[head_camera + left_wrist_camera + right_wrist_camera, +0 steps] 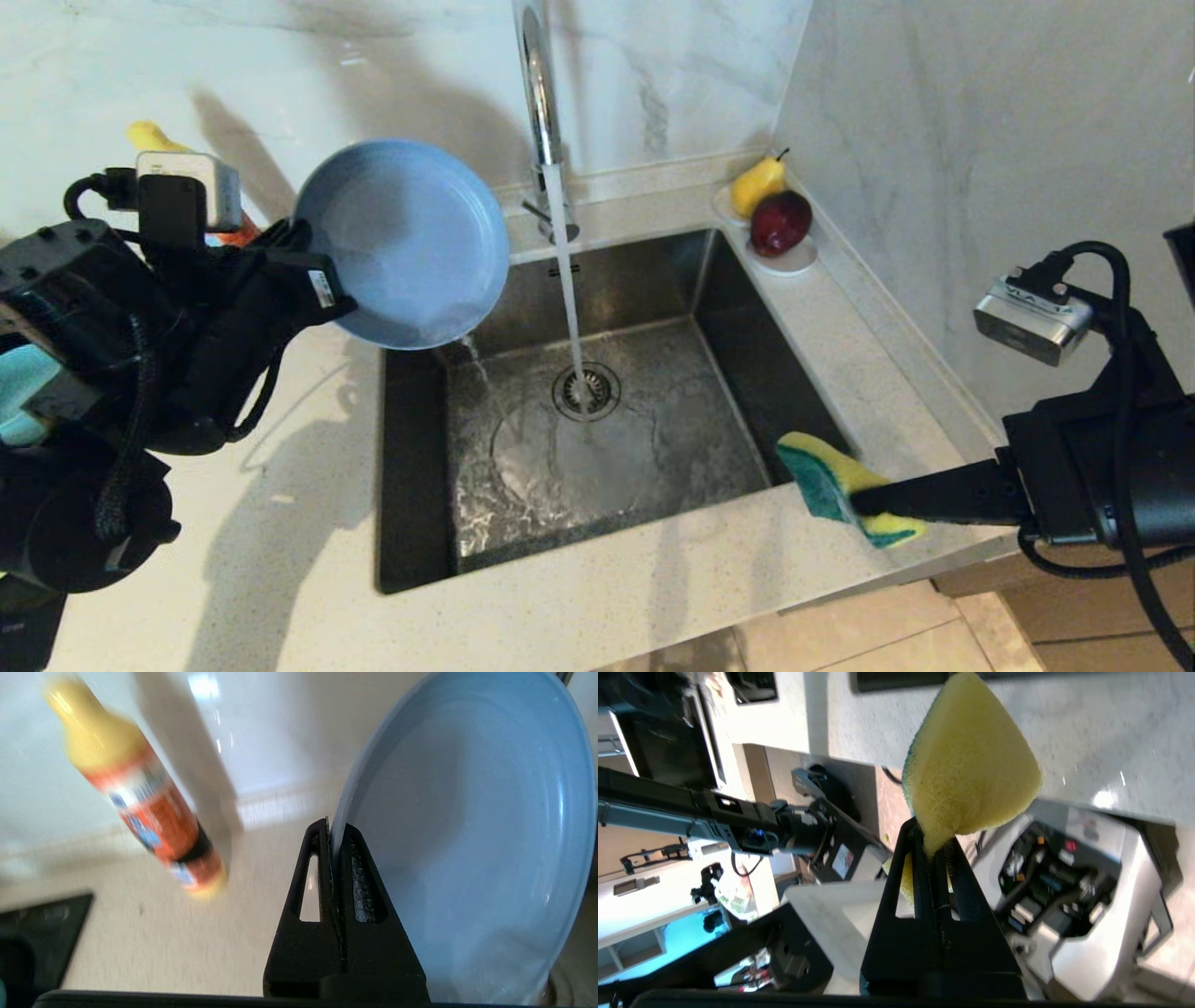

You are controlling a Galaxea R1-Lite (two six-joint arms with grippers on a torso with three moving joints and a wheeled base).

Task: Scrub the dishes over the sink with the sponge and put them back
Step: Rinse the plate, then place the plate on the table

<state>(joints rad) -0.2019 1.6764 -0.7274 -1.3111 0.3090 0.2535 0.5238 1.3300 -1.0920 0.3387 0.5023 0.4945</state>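
The left claw [337, 833], pinched only on the rim of the wide matte grey-blue round plate [403, 243] tilted over the steel sink [597, 448], could let it slip, wet apparently, while the right claw [857, 504] squeezes the yellow-and-green sponge [826, 481] over the pale desk [280, 560] edge.

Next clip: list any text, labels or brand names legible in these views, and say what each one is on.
No text can be read in full.
Orange bottle: printed label, blurred, unreadable.
Right wrist camera housing: faint engraved letters, too small to read.
White sticker on the left arm by the plate: too small.
Sponge, sink: no markings.
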